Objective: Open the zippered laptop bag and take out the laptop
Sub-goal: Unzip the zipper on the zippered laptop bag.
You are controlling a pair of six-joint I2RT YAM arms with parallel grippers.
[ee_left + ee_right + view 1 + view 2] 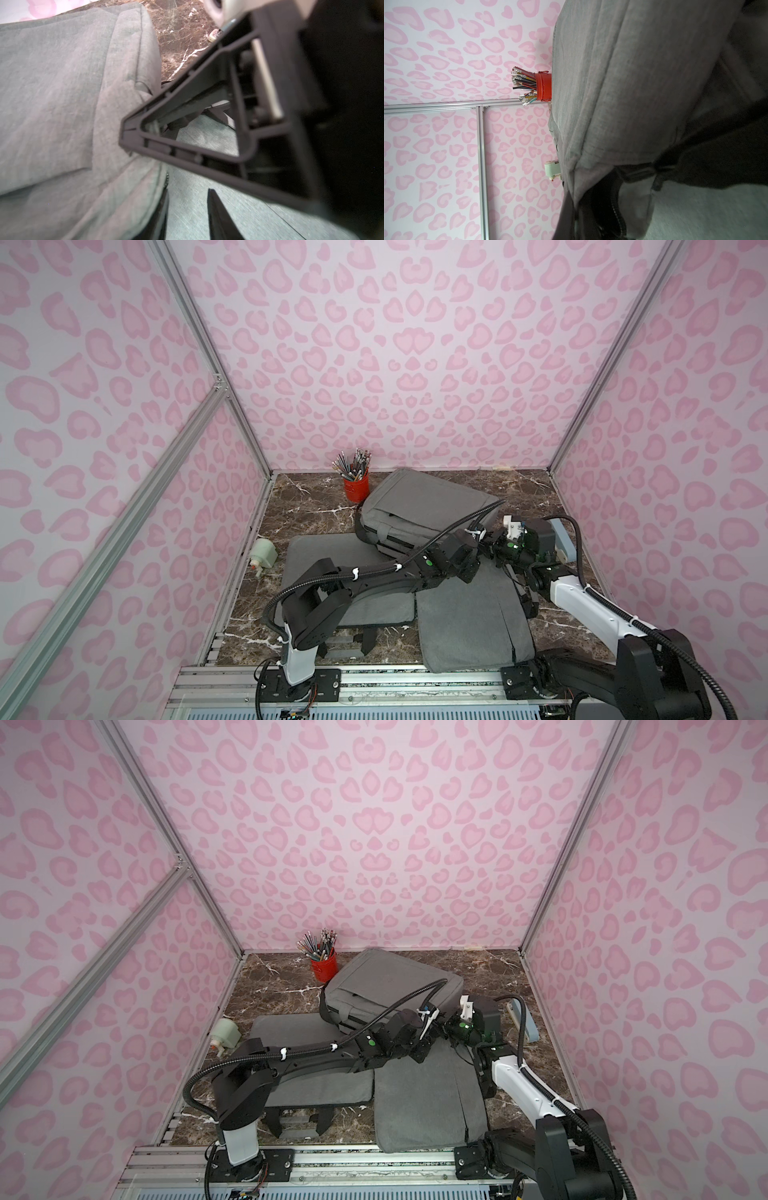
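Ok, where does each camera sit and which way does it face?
Top views: high in front, looking down at the laptop bag; left arm and right arm show.
Left wrist: close over the bag; left hand tips, a black triangular frame.
Right wrist: sideways along the bag toward the red pencil cup; no hand clearly shows.
Shared: bag in all; cup in top and right wrist views.

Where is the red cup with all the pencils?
In both top views the red pencil cup stands at the back of the table by the pink wall, just left of the grey laptop bag.
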